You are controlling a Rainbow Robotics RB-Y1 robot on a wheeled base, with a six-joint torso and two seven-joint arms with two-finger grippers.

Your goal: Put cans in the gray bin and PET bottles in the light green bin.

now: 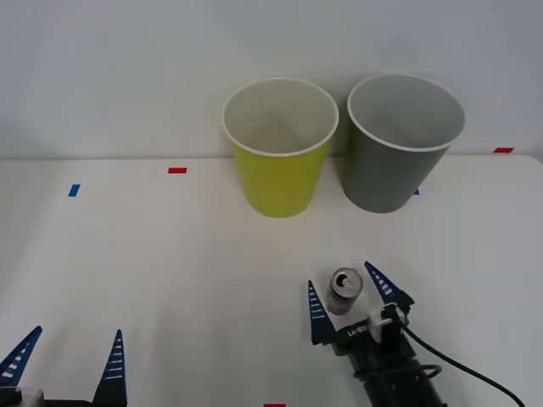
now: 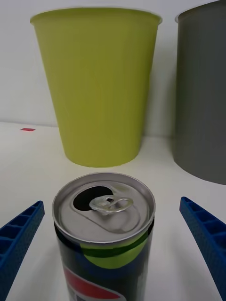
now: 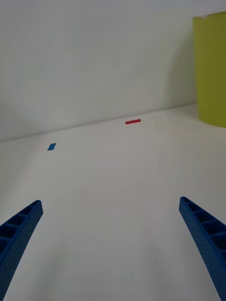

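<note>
Can stands upright on the white table, near the front, right of centre, pull-tab top opened. In the right wrist view the can shows a dark body with green, red and white label. Right gripper sits low around the can, blue fingers spread wide, one on each side, gaps visible on both sides, not touching it. Light green bin and gray bin stand upright side by side at the back of the table against the wall, green one to the robot's left of the gray, well beyond the can. Left gripper is parked at the front left corner, fingers spread, nothing between them. Small red and blue tape marks lie on the table's left side.
</note>
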